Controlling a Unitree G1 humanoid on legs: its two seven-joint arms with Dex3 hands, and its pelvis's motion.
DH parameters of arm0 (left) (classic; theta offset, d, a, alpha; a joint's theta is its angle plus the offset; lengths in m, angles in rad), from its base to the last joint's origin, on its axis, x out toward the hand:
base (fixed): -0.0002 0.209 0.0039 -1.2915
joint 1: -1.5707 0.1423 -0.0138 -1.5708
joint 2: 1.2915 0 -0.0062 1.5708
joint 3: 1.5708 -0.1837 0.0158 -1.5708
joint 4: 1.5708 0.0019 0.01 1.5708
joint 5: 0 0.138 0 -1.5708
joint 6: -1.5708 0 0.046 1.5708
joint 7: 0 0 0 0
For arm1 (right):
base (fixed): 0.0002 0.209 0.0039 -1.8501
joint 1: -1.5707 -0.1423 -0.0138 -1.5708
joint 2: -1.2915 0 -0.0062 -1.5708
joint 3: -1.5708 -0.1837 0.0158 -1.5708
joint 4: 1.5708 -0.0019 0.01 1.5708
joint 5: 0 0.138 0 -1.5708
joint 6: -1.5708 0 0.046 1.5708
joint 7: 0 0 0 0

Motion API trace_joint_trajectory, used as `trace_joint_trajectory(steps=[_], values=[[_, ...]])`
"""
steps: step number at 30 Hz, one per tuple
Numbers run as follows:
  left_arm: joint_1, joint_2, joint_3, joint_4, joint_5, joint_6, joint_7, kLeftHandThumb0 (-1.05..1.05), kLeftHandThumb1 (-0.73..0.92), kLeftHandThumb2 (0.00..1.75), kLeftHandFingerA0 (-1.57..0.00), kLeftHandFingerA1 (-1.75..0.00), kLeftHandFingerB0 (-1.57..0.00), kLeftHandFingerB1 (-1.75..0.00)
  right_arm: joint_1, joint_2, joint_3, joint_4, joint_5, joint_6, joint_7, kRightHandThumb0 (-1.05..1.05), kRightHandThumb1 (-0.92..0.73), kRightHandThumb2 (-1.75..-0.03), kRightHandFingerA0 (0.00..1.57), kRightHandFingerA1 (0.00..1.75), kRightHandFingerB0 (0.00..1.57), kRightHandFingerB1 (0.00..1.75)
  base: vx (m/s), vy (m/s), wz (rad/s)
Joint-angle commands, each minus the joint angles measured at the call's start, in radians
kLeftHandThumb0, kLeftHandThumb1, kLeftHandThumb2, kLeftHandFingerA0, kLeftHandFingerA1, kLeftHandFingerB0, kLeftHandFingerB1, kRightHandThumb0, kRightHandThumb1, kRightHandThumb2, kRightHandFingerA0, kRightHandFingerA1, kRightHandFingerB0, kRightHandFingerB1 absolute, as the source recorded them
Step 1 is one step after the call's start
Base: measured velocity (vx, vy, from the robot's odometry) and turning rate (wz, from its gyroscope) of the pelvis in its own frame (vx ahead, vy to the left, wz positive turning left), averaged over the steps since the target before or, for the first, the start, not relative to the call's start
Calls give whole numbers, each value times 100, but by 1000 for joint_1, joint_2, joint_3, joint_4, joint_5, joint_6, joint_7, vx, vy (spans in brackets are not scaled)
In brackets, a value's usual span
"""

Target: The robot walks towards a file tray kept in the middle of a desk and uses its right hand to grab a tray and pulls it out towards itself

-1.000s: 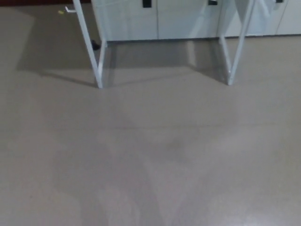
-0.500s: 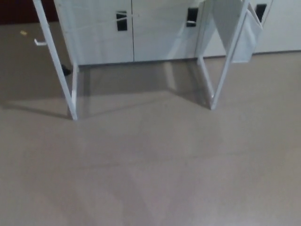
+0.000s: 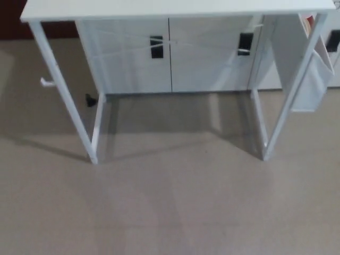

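Clearly approach step: white counter (image 3: 170, 9) front edge ahead, file tray unseen, hands out of view, fingers' state unknowable. Next: walk closer, raise view.

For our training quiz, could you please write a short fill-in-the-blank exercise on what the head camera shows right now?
1. The desk and its legs are ____ in colour.
2. Behind the desk stands a cabinet with two ____ handles.
3. A fabric pouch hangs at the desk's ____ side.
4. The number of robot hands in view is ____.

Missing words: white; black; right; zero
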Motion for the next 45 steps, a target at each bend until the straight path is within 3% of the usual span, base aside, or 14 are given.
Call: trace_joint_trajectory(steps=[1, 2, 6, 12, 14, 16, 17, 22, 24, 29, 32, 33, 36, 45], values=[[27, 3, 10, 22, -9, -36, 12, -3, 43, 88, -18, -52, -14, -48, 52, -5, 3, 12, 11, -65, 22, -35, -67, -60, 41, 57, 26, 38, 311, -47, -14], [31, 6, 10, 23, -9, -31, 8, -4, 62, 57, -27, -38, -24, -31, 63, 1, 4, 3, 15, -64, 26, -29, -47, -92, 37, 65, 14, 50, 429, -24, -23], [30, 9, 8, 41, -7, -39, 6, -5, 41, 87, -19, -52, -14, -49, 54, 4, -2, 38, 30, -63, 43, -35, -66, -59, 41, 56, 26, 37, 477, 57, -33], [15, 15, 6, 84, -6, -63, -8, -5, 42, 87, -19, -52, -13, -48, 74, 7, 11, 11, 11, -58, 21, -27, -47, -91, 35, 63, 15, 50, 552, -7, -40], [19, 17, 3, 75, -5, -60, -7, -5, 42, 87, -20, -53, -14, -49, 72, 5, 11, 25, 15, -65, 27, -34, -66, -59, 37, 56, 26, 37, 389, -5, -2], [17, 18, 3, 74, -8, -57, -10, -5, 42, 88, -18, -52, -14, -49, 70, 3, 12, 23, 14, -49, 24, -29, -46, -90, 33, 62, 14, 49, 168, -27, 8], [16, 17, 1, 73, -7, -59, -7, -5, 42, 87, -19, -53, -14, -49, 72, 5, 12, 12, 16, -40, 23, -34, -66, -59, 37, 56, 25, 36, 222, -42, 12], [6, 17, 3, 73, -11, -58, -6, -6, 41, 87, -20, -53, -16, -49, 78, 9, 18, -9, 14, -51, 21, -36, -66, -59, 36, 54, 26, 37, 256, -98, 7], [3, 18, 4, 76, -13, -56, -10, -5, 41, 87, -19, -53, -15, -49, 81, 15, 10, -17, 40, -48, 48, -29, -47, -91, 30, 61, 13, 49, 284, 90, 37], [4, 25, -1, 82, -6, -48, -15, -7, 61, 57, -28, -38, -25, -32, 79, 2, 25, 17, 11, -68, 24, -37, -66, -59, 37, 56, 25, 37, 128, -60, -4], [2, 24, -3, 89, -6, -41, -10, -5, 42, 87, -18, -53, -15, -49, 75, 5, 18, 35, 24, -78, 28, -33, -66, -59, 41, 64, 25, 38, 86, 84, -14], [0, 26, -4, 90, -7, -38, -14, -7, 61, 57, -27, -39, -23, -32, 72, 4, 19, 38, 21, -81, 25, -33, -66, -59, 41, 65, 25, 39, 51, 158, -15], [7, 24, -5, 66, -12, -19, -15, -11, 61, 58, -27, -40, -21, -32, 78, 11, 12, 25, 41, -68, 43, -28, -48, -91, 36, 64, 14, 49, 96, 211, -14], [21, 16, -1, 45, -11, 0, 28, -12, 61, 58, -25, -42, -18, -32, 105, 14, 20, 18, 24, -63, 16, -27, -48, -92, 36, 64, 15, 50, 134, 191, 2]])
